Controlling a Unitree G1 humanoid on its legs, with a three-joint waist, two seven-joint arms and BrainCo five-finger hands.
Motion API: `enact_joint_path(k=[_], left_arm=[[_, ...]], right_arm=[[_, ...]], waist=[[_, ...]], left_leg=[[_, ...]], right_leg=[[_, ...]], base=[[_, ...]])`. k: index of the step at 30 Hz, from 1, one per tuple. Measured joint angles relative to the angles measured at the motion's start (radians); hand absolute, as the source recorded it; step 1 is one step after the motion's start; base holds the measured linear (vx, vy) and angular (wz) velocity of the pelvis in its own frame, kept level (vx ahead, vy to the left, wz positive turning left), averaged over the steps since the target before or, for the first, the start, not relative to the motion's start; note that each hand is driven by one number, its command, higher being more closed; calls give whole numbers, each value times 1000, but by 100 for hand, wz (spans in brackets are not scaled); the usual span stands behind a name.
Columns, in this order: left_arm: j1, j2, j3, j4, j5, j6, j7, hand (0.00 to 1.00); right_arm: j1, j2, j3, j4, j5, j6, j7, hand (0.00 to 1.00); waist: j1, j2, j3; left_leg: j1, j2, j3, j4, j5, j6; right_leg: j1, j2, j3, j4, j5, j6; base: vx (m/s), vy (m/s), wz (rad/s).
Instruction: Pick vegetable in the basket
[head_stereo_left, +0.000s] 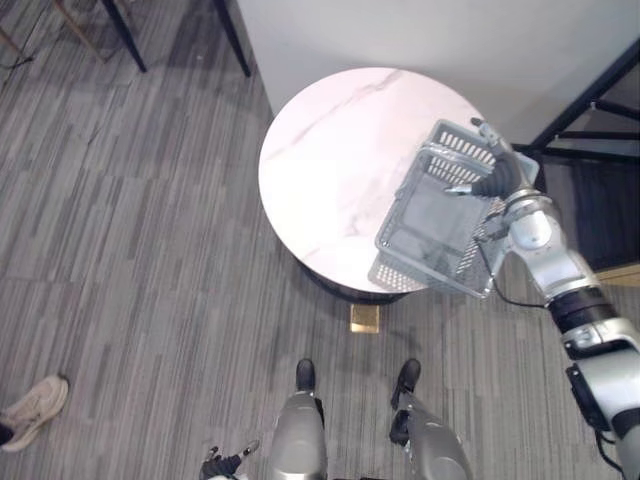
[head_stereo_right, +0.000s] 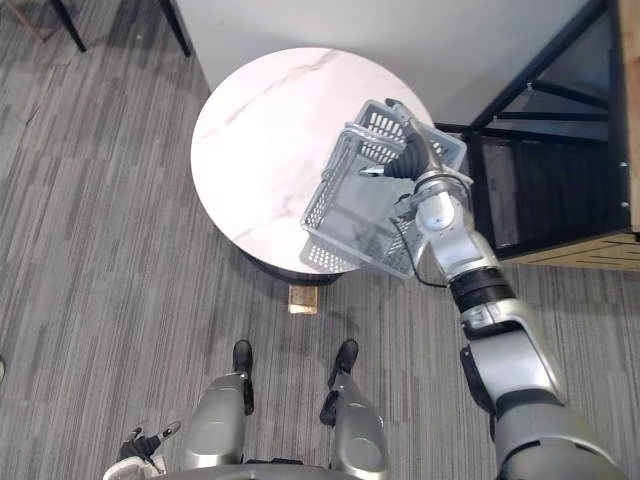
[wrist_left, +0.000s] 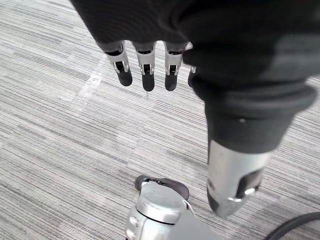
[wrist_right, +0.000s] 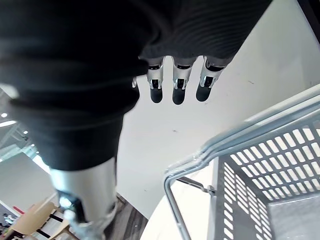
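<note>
A round table (head_stereo_left: 320, 150) with a smooth, white, marble-veined top stood on grey striped carpet (head_stereo_left: 120, 250). The basket (head_stereo_left: 398, 274), a grey rectangular tub with slotted walls and a thin metal handle (wrist_right: 173, 210) lying along its rim, sat at the table's right edge. Its near end overhung that edge. Its long axis ran from the table's near edge toward the far side, leaning slightly right. The right hand (head_stereo_left: 498, 172) was over the basket's far end at the table's right rim, fingers (wrist_right: 178, 87) straight and holding nothing; contact with the rim could not be told. The left hand (head_stereo_left: 222, 464) hung low, well short of the table, fingers (wrist_left: 148, 76) straight above the carpet.
</note>
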Motion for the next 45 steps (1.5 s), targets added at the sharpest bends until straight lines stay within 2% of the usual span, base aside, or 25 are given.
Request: enact_joint_path(k=[2, 4, 5, 11, 13, 17, 21, 23, 24, 30, 45], left_arm=[[0, 0, -1, 0, 0, 0, -2, 0], [-2, 0, -4, -2, 0, -1, -2, 0], [-14, 1, -25, -21, 0, -11, -21, 0], [-15, 1, -47, -35, -1, -13, -23, 0], [-20, 1, -57, -40, -18, -20, -34, 0], [-20, 1, -60, -40, -37, -20, -46, 0], [-20, 2, -75, -40, -37, -21, -57, 0], [-20, 2, -82, -40, -37, -20, -60, 0], [-20, 2, -85, -40, -37, -19, -61, 0], [-20, 3, -98, -39, -70, -17, -62, 0], [-26, 2, -149, -38, -76, -18, -67, 0]], right_arm=[[-32, -20, 0, 57, 0, -1, -1, 0], [-65, -29, 0, 90, 1, -2, 0, 0], [-100, -68, -4, 143, -2, -3, 0, 0], [-122, -81, -12, 182, -6, -3, 0, 0], [-153, -112, -13, 212, -65, -7, 2, 0], [-154, -131, -13, 227, -83, -10, 22, 0], [-154, -132, -13, 248, -121, -20, 26, 0], [-154, -132, -12, 248, -124, -39, 29, 0], [-155, -134, -12, 248, -143, -46, 30, 100], [-174, -157, -1, 261, -228, -51, 40, 100], [-214, -182, 86, 285, -276, -53, 62, 100]], waist=[[14, 4, 11], [13, 11, 21], [13, 28, 51], [12, 35, 57], [13, 47, 76], [13, 56, 87], [12, 59, 88], [12, 59, 88], [13, 60, 89], [16, 67, 93], [19, 83, 95]], left_leg=[[-10, 1, -1, 7, 0, 0], [-21, 1, -4, 20, -1, 2], [-44, 3, -13, 45, -5, 3], [-59, 10, -13, 54, -6, 1], [-64, 10, -13, 58, -6, 1], [-65, 11, -16, 58, -6, 1], [-65, 10, -17, 58, -6, 1], [-73, 11, -18, 59, -6, 1], [-81, 11, -19, 61, -6, 1], [-111, 10, -23, 69, -6, 2], [-128, 8, -22, 67, -6, 2]], right_leg=[[-7, 1, 0, 0, 4, -2], [-12, 1, 0, 0, 8, -4], [-14, 3, -3, -14, 19, -3], [-28, 10, -1, -17, 20, -4], [-32, 11, 0, -17, 23, -5], [-32, 12, 0, -18, 24, -5], [-34, 12, 2, -18, 24, -5], [-41, 13, 2, -17, 24, -5], [-49, 13, 2, -16, 24, -6], [-73, 12, -2, -16, 27, -7], [-93, 12, 0, -16, 27, -7]], base=[[-48, 2, 0], [-107, 11, 1], [-151, 16, 2], [-21, 2, 0], [0, 0, 0], [0, 0, 0], [0, 0, 0], [0, 0, 0], [0, 0, 0], [0, 0, 0], [0, 0, 0]])
